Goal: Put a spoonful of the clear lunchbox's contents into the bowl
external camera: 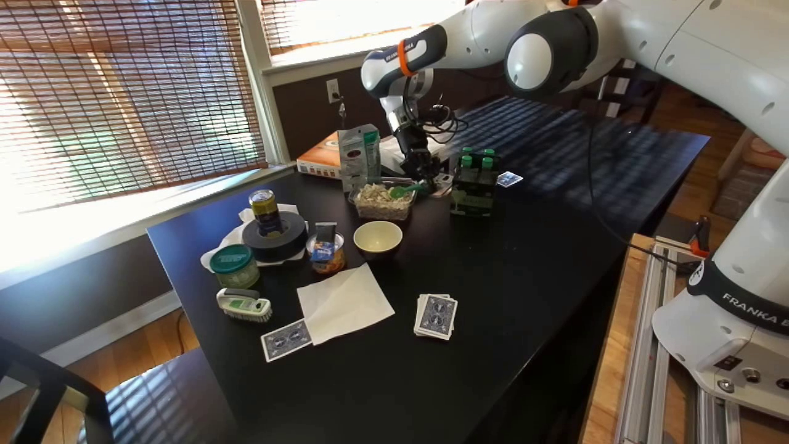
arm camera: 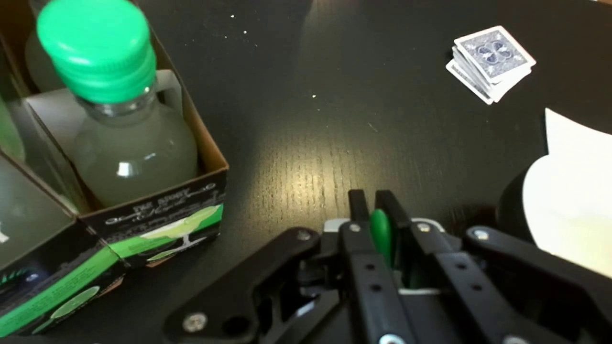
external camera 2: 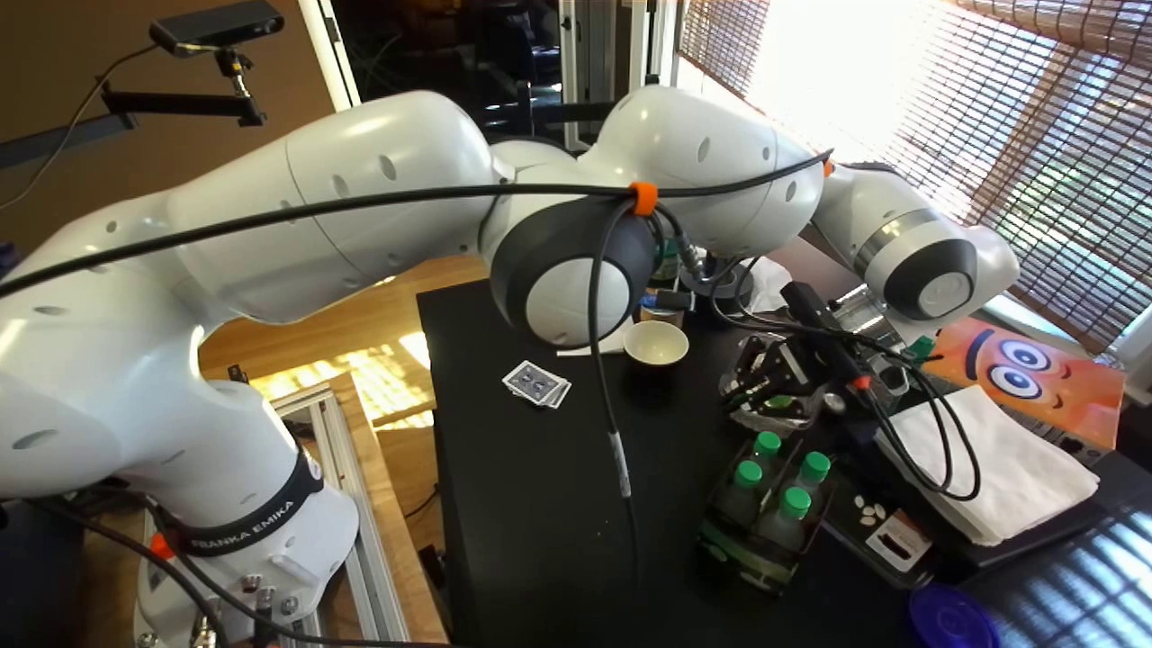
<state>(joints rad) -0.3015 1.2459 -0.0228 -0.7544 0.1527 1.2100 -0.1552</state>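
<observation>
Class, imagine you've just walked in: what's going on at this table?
A robot arm holds a green spoon in its closed gripper. The spoon is over or in the pale food inside the clear lunchbox; I can't tell which. No food shows in the nearby bowl, so nothing seems served yet.

Arm [external camera: 531, 60] ext'd w/ wrist [external camera: 389, 77] bent, hand [arm camera: 372, 205] angled dwn & clamped.
</observation>
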